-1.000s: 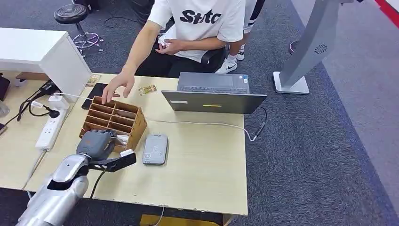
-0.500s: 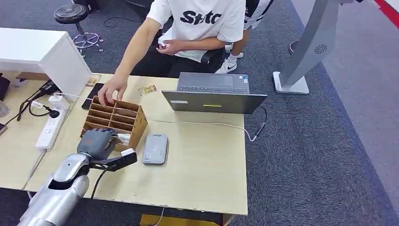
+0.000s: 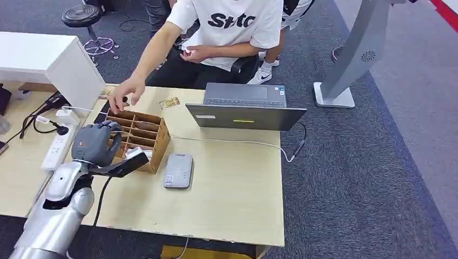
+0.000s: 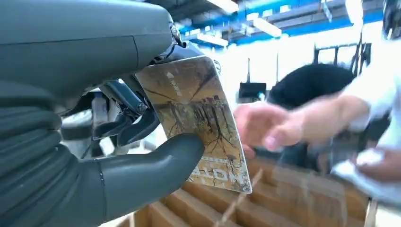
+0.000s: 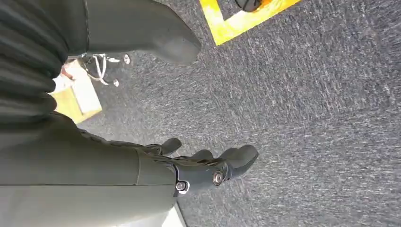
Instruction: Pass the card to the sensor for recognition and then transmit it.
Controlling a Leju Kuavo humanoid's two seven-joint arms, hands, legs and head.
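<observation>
The left hand (image 3: 96,143) is pinching a card (image 4: 196,120) between thumb and fingers above the wooden organizer (image 3: 139,137). The sensor (image 3: 179,170) is lying just to its right. The right hand (image 5: 198,165) is hanging empty, fingers loosely apart.

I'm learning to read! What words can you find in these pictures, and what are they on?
"St…tc", middle letters creased: the person's white T-shirt.
Pale letters along one edge of the card pinched in the left hand: partly hidden, but "OT" can be read.
Small marks on the grey sensor: too small to read.

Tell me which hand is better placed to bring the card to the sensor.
Left. The left hand already holds the card above the wooden organizer, beside the sensor. The right hand hangs over the floor.
</observation>
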